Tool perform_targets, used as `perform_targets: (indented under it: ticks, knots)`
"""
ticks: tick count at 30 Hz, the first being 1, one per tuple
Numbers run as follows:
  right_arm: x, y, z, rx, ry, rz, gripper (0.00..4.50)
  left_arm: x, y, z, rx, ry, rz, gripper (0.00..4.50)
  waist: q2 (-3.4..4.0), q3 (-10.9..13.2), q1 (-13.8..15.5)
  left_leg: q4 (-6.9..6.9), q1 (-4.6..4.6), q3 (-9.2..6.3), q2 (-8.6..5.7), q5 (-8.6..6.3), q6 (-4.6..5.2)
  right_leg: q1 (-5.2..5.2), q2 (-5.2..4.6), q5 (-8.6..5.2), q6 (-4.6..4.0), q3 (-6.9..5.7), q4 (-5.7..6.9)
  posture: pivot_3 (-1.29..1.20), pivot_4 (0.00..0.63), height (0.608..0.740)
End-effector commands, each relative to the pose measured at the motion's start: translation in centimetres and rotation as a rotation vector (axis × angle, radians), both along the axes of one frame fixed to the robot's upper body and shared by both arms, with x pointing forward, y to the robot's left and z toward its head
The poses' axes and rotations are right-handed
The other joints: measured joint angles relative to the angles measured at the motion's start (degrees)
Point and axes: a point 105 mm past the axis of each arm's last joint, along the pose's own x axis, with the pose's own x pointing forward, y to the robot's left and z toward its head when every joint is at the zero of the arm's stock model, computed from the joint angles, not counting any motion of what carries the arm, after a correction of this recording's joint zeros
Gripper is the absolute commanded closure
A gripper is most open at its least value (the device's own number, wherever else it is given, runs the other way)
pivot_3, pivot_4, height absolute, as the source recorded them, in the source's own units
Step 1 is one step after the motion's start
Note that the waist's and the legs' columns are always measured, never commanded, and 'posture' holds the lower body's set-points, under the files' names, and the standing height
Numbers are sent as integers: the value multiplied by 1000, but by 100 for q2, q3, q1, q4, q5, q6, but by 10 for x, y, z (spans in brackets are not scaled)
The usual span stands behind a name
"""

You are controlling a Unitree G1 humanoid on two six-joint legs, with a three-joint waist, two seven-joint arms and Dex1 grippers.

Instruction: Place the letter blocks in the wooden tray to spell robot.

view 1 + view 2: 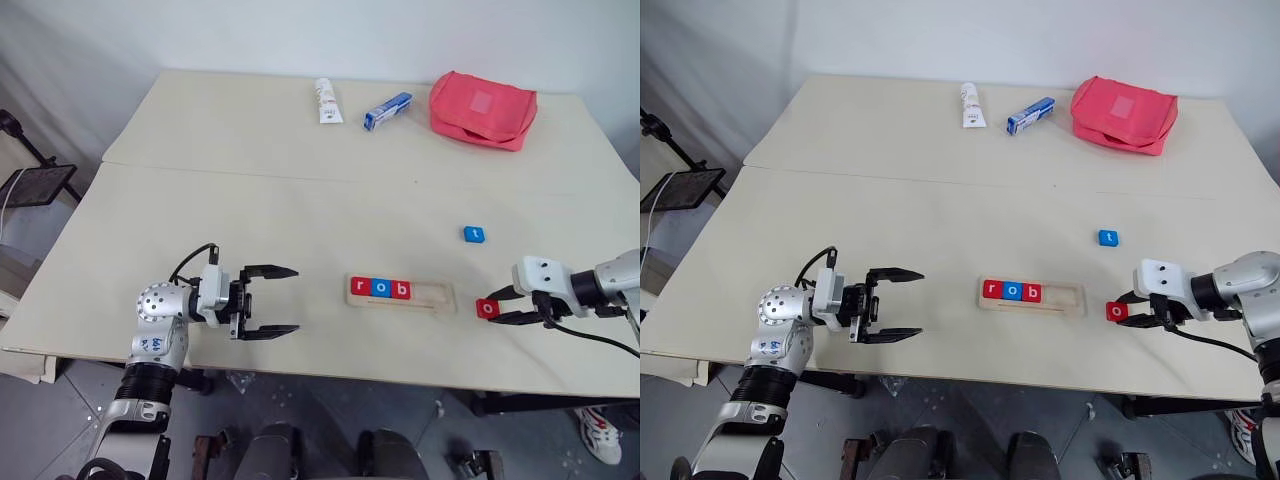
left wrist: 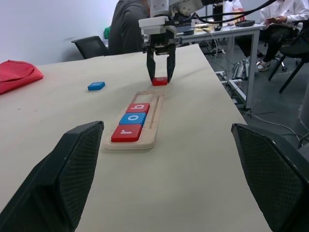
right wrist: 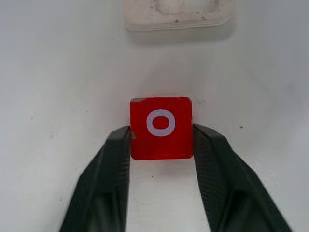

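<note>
At the near edge of the table (image 1: 120,260), on the left, the left gripper (image 1: 270,300) hangs with its two black fingers spread wide and nothing between them, pointing right toward the wooden tray (image 1: 432,296). The tray lies well apart from it, its long axis running left to right. Its three left slots hold the red r block (image 1: 361,287), the blue o block (image 1: 381,288) and the red b block (image 1: 401,290), touching one another in a row; the two right slots are bare.

Just beside the tray's right end, at about the same depth, the red o block (image 3: 161,127) sits flat on the table. The right gripper (image 1: 496,308) has its fingers closed in on this block's two opposite sides, the pads touching or very nearly so; the block does not look lifted yet. From the pincer, the next free slot lies a short way to the left, along the tray's long axis, so the right arm is far the nearer one for this move.

Farther back and slightly left of that gripper, the blue t block (image 1: 475,234) lies alone, again nearer the right arm.

At the far edge rest a white tube (image 1: 327,101), a blue-and-white box (image 1: 387,110) and a red pouch (image 1: 483,108).
</note>
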Motion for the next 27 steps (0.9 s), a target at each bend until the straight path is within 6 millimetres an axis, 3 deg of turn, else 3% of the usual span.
perform_targets:
  ticks: [1,8,12,19,27]
  knots:
    - [0,5,12,64,-40,-40,3059,2,-2,6,-10,-22,-14,0,0,0,3,0,0,0,0,0,0,-1,0,0,0,-1,0,0,150,740]
    - [0,28,42,178,-89,-109,3059,6,-4,6,-13,-23,-24,0,1,1,7,-2,-6,2,0,0,0,-11,-2,0,0,-1,3,0,150,740]
    - [-4,62,60,226,-51,-104,3059,6,-5,5,-15,-17,-29,0,1,1,11,-3,-8,1,-1,0,0,-15,-3,0,0,-1,4,0,150,740]
    - [-2,97,51,196,-7,-30,3059,7,-8,4,-25,-17,-27,0,1,1,16,-3,-9,-4,-5,-1,-1,-15,-5,0,0,-1,3,0,150,740]
    - [12,103,39,155,-6,-7,3059,3,-3,3,-26,-18,-2,0,1,1,6,-6,-13,-4,-7,-1,-1,-22,-6,0,0,-7,5,0,150,740]
